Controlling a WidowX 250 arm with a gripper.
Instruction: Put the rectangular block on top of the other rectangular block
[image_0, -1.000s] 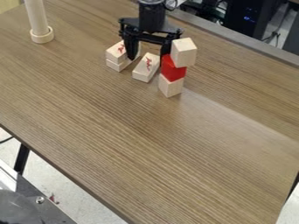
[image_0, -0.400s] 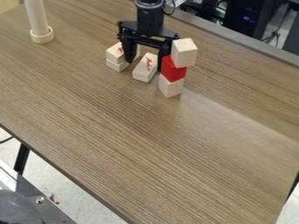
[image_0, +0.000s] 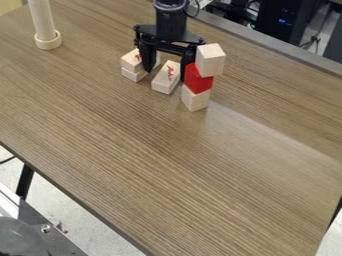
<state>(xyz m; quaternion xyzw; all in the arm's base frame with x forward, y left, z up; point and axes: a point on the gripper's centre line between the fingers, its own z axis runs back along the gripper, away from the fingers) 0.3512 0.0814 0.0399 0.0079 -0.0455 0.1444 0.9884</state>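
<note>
Claw (image_0: 165, 75) over brown table (image_0: 153, 150), pale floor (image_0: 75, 224)

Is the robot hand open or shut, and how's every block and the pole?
Robot hand: open
Lone long block: lying flat, marked face up
Upper long block: stacked
Lower long block: underneath it
Top cube: stacked highest
Red cube: stacked in the middle
Bottom cube: under both
Pole: upright
</note>
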